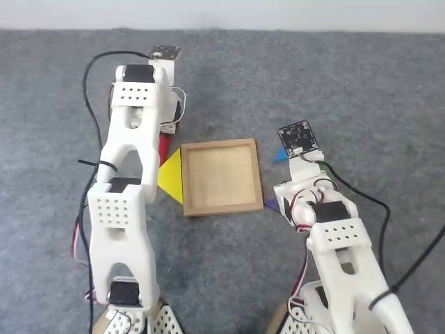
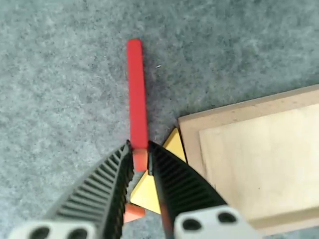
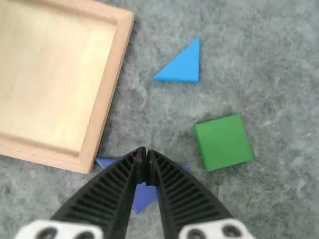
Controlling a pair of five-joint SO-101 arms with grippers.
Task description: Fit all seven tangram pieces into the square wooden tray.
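Observation:
The square wooden tray (image 1: 221,206) lies mid-table with nothing in it. In the left wrist view my left gripper (image 2: 139,149) is shut on the near end of a long red piece (image 2: 136,89), which stands on its edge beside the tray's corner (image 2: 189,124). A yellow triangle (image 2: 174,144) lies under the fingers, against the tray's left side (image 1: 172,175). An orange piece (image 2: 132,213) peeks out below. My right gripper (image 3: 144,153) is shut with nothing in it, over a dark blue piece (image 3: 143,198) at the tray's right corner. A light blue triangle (image 3: 182,64) and a green square (image 3: 222,142) lie nearby.
Grey carpet covers the table. The left arm (image 1: 128,160) stretches along the tray's left side and the right arm (image 1: 327,223) stands at its right. Black cables (image 1: 379,209) trail beside the right arm. Open carpet lies behind the tray.

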